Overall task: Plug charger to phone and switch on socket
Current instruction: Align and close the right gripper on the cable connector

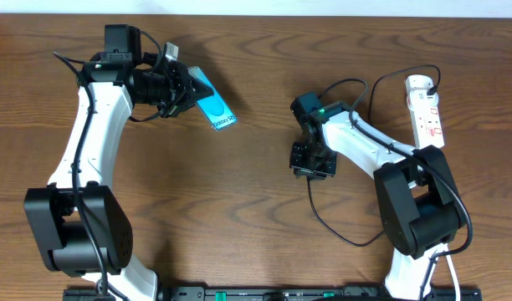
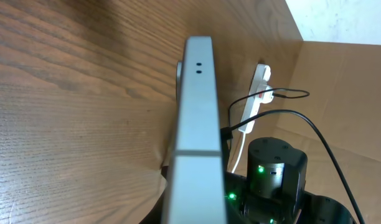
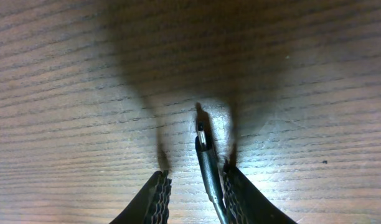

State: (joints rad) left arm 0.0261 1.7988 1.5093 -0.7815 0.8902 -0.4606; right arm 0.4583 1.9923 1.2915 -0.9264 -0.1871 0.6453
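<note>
Overhead: the left gripper (image 1: 179,86) clamps the phone (image 1: 216,106) just left of centre; the socket (image 1: 427,107) lies far right. Left wrist: the phone sits edge-on and could tilt if pushed. Right wrist: the right gripper (image 3: 193,182) straddles the charger (image 3: 205,155) tip on the desk (image 3: 66,74), not pinching it; an off-centre squeeze may flick it away.

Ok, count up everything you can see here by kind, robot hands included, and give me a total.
Phone: 1
Power strip: 1
Charger cable: 1
Robot hands: 2, the left hand and the right hand
Total: 5
</note>
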